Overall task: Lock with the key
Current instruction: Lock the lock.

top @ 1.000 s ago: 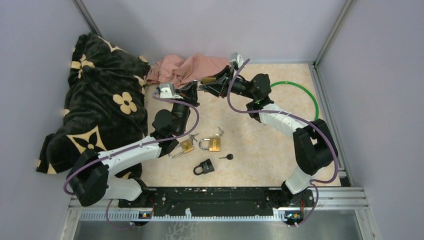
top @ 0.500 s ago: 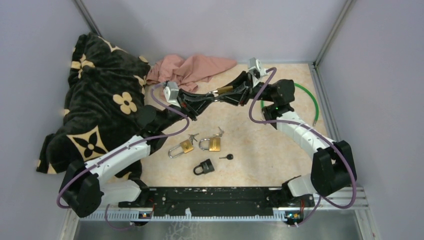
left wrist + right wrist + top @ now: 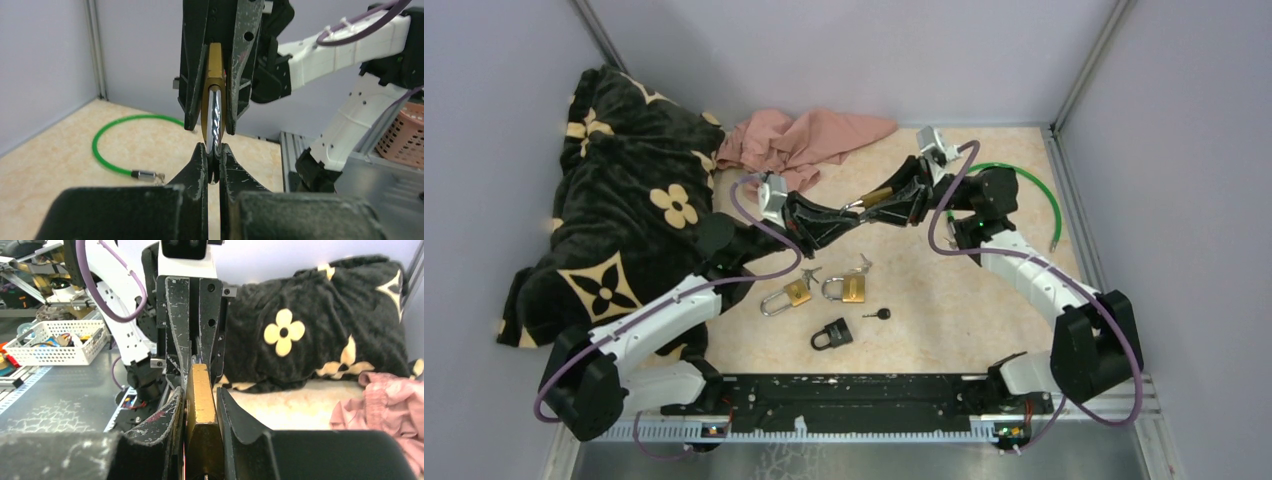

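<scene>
**Padlock held between both grippers, above the worktop**

- The brass padlock [image 3: 201, 407] is held in the air over the far middle of the worktop [image 3: 954, 300], well above the loose items lying there.
- Right gripper [image 3: 892, 196]: part closed. The jaws are clamped on the two flat faces of the padlock body, with no gap to be seen in the right wrist view.
- Left gripper [image 3: 214, 152]: pinched almost fully together. A bright steel bar [image 3: 215, 117] that sticks out of the padlock's end is caught between the tips. It reads as the shackle seen edge-on, though a key blade cannot be ruled out.
- Key relation: the grippers are set tip to tip, facing each other. The padlock's long axis runs along the line between them, body on the right gripper's side and steel bar on the left gripper's side.
- In the top view that line slopes from far right down to near left.
- Both arms are equally near, as each has hold of one end.
- Judgement: any push, pull or turn would have to go along or about this shared axis. A sideways offset between the grippers could bind the bar.
- Lying on the worktop, in its near half, are a black-headed key [image 3: 880, 314], a black padlock [image 3: 832, 334] and two further brass padlocks [image 3: 824, 291]. None is touched.
</scene>
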